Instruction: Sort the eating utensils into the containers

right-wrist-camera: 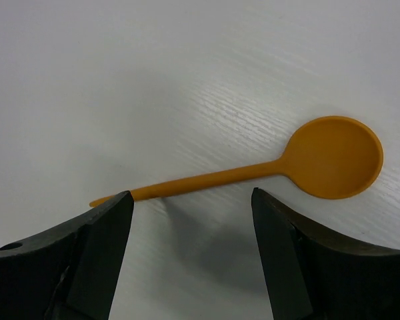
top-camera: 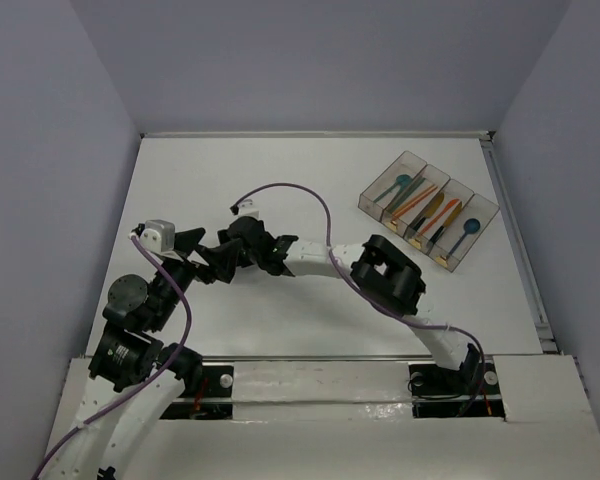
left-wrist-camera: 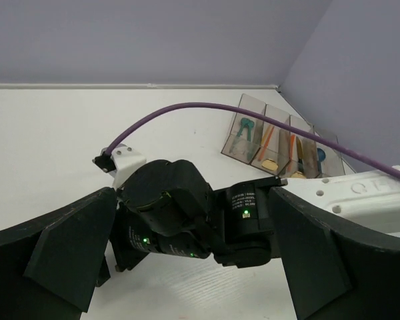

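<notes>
Across the white table, both arms reach left of centre.
Top view: containers stand far right, utensils inside. Left wrist: left gripper gapes wide before the right arm. Right wrist: right gripper is spread wide, an orange spoon flat just beyond its fingertips.

White table, pale lilac walls

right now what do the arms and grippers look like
The left arm and right arm have black joint housings, white links and a purple cable each. The left gripper and right gripper have black wedge fingers. Green LEDs dot the right wrist.
</notes>
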Tool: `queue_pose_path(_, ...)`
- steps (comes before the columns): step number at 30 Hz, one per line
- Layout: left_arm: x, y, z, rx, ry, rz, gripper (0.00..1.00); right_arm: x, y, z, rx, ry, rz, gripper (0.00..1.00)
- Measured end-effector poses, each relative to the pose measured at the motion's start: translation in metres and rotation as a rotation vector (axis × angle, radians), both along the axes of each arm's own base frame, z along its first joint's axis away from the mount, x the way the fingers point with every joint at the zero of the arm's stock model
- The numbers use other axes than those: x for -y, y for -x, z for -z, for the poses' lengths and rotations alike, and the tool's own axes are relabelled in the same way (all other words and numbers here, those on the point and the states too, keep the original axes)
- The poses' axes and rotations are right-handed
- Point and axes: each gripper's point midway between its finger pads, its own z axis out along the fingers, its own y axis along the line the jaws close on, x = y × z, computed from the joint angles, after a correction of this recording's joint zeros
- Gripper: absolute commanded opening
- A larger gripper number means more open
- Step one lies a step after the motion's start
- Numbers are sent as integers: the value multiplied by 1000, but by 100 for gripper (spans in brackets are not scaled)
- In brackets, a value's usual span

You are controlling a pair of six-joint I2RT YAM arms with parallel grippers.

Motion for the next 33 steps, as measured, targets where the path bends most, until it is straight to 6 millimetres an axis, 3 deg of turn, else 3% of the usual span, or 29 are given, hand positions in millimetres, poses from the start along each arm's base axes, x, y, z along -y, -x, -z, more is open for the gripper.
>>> queue_pose_path(10, 0, 0, 0, 0, 0, 0, 99, -11, -24, 2, 45, 39, 64, 77)
queue_pose_path(11, 0, 0, 0, 0, 0, 0, 99, -12, -26, 2, 49, 46, 66, 72)
queue_pose_path(16, 0, 0, 0, 0, 1, 0, 99, -16, -37, 6, 84, 91, 84, 64)
queue_pose_path(17, 0, 0, 0, 0, 1, 0, 99, -18, -39, 7, 92, 98, 86, 54)
queue_pose_path(19, 0, 0, 0, 0, 0, 0, 99, -18, -43, 8, 107, 121, 95, 52)
queue_pose_path(28, 0, 0, 0, -2, 0, 0, 99, -8, -48, 12, 125, 169, 142, 39)
queue_pose_path(33, 0, -1, 1, -4, -2, 0, 99, 10, -42, 13, 126, 168, 176, 28)
